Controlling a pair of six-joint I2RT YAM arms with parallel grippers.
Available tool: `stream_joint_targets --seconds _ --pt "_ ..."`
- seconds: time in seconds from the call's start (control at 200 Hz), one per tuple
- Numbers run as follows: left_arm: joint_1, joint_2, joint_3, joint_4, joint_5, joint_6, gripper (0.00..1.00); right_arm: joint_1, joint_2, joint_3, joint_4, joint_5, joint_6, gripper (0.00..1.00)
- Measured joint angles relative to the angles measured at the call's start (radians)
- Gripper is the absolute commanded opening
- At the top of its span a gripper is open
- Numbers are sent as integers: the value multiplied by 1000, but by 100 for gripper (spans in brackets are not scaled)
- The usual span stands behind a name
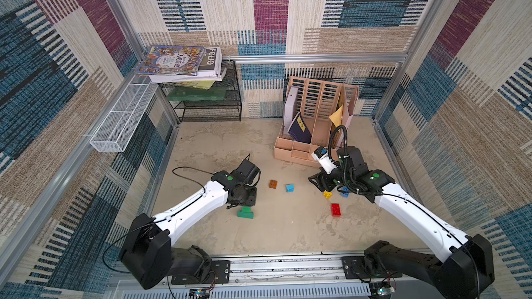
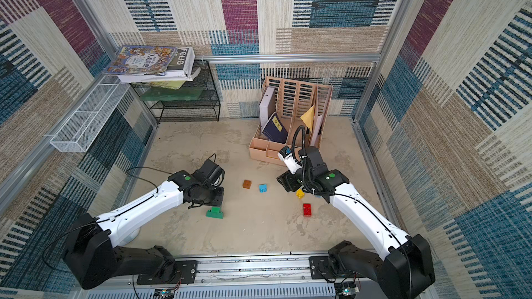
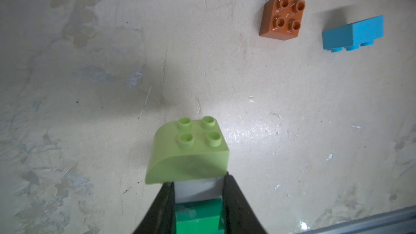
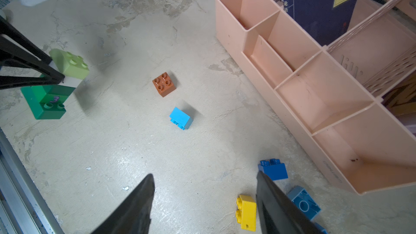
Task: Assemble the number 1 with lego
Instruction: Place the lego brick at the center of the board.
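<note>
On the stained beige table (image 1: 288, 231), my left gripper (image 3: 198, 183) pinches the lime-topped lego stack (image 3: 186, 154) by its cream brick (image 3: 198, 190), while my right gripper (image 4: 204, 174) hangs spread wide beside the yellow brick (image 4: 247, 212).

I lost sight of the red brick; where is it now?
In a top view the red brick lies studs up on the right side of the table, touching nothing. Its nearest neighbour is the yellow brick, just beyond it.

- Left arm (image 1: 187, 209): white shells, black joints, green dot (image 1: 229, 178), thin black cable (image 1: 195, 169).
- Right arm (image 1: 414, 211): matching white and black, ribbed black hose (image 1: 334, 135), white camera block (image 1: 324, 161).
- Right gripper (image 4: 204, 174): black tapered fingers.
</note>
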Motion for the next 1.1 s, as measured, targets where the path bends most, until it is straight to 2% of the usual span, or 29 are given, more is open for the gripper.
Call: stream_joint_targets --seconds 0.381,0.721,0.906,1.097 --pt "142 219 95 -22 142 40 0 -2 27 32 0 4 -6 73" --pt "154 278 86 7 158 24 0 -2 56 49 1 7 -13 73" --pt "154 279 83 10 158 8 29 -6 70 60 1 7 -14 73" --pt "154 248 66 6 147 -6 42 -7 79 65 2 7 -14 73"
